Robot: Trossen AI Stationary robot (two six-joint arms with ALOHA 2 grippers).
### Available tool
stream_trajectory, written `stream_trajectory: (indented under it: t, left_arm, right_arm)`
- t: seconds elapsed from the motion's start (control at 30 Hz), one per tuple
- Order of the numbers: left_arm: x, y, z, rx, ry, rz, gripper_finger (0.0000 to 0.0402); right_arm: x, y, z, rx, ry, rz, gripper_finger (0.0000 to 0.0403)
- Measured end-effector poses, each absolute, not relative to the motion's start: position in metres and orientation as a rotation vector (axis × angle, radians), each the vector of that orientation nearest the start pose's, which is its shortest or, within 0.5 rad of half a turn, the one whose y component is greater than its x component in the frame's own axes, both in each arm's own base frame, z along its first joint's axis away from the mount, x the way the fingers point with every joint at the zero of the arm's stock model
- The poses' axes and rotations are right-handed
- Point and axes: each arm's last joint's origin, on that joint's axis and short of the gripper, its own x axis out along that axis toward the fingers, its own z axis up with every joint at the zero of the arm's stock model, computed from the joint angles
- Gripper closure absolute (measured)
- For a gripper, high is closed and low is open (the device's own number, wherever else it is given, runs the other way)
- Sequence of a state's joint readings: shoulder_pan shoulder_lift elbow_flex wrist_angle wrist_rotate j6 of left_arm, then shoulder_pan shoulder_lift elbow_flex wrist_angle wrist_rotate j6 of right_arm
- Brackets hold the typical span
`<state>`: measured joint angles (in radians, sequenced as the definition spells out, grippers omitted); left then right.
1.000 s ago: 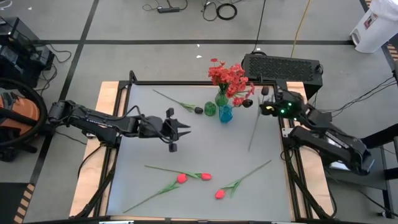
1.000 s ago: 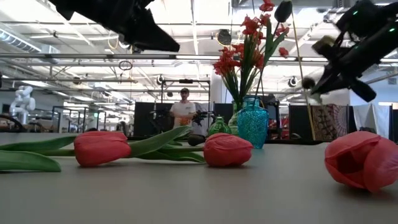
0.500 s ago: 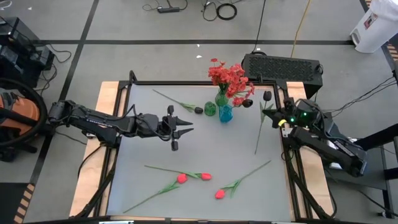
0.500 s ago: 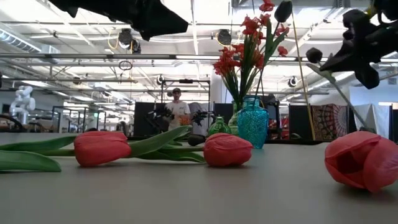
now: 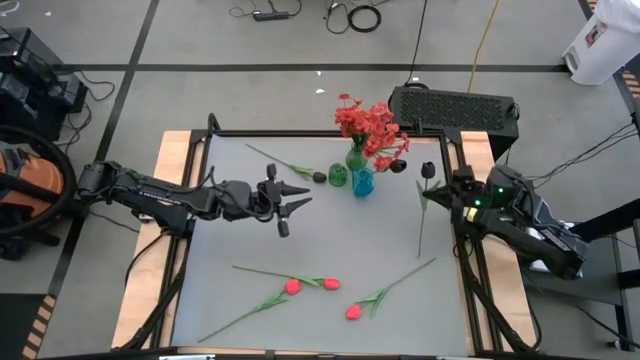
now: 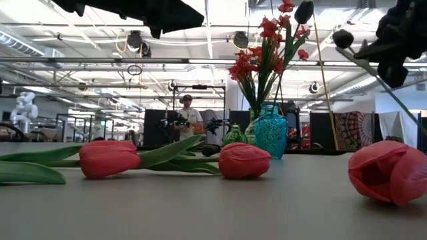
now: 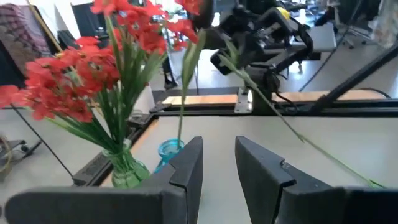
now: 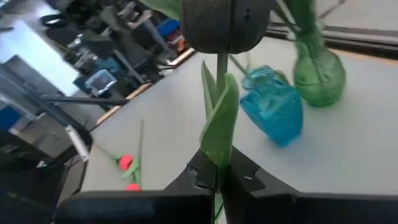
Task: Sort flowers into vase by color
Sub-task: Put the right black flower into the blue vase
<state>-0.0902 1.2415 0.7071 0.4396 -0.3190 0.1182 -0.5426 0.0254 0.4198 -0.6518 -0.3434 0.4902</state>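
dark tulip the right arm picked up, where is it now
In the high view the dark tulip hangs in the right pincer near the table's right edge, right of the blue vase.

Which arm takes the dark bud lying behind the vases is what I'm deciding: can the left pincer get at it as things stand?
Probably yes. The left pincer hangs open and empty over bare table, and the dark bud lies flat beside the green vase, nothing between them. The vase stands close, so little room there.

no readable text, labels or numbers anywhere
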Motion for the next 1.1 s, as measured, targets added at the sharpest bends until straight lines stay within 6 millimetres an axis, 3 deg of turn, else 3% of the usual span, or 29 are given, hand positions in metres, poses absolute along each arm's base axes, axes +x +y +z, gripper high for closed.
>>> stream_trajectory:
  t: [0.6,0.77,1.1]
  left_arm:
    - [0.271,-0.012,0.271,0.137,0.113,0.240,0.0299]
    - [0.271,-0.012,0.271,0.137,0.113,0.240,0.0299]
    - [0.271,-0.011,0.271,0.135,0.109,0.242,0.0299]
  right_arm:
    - [0.050,-0.009,0.276,0.211,-0.155,0.062,0.0402]
    - [0.052,-0.008,0.279,0.142,-0.179,0.097,0.0402]
    - [0.095,-0.015,0.289,0.078,-0.164,0.236,0.0402]
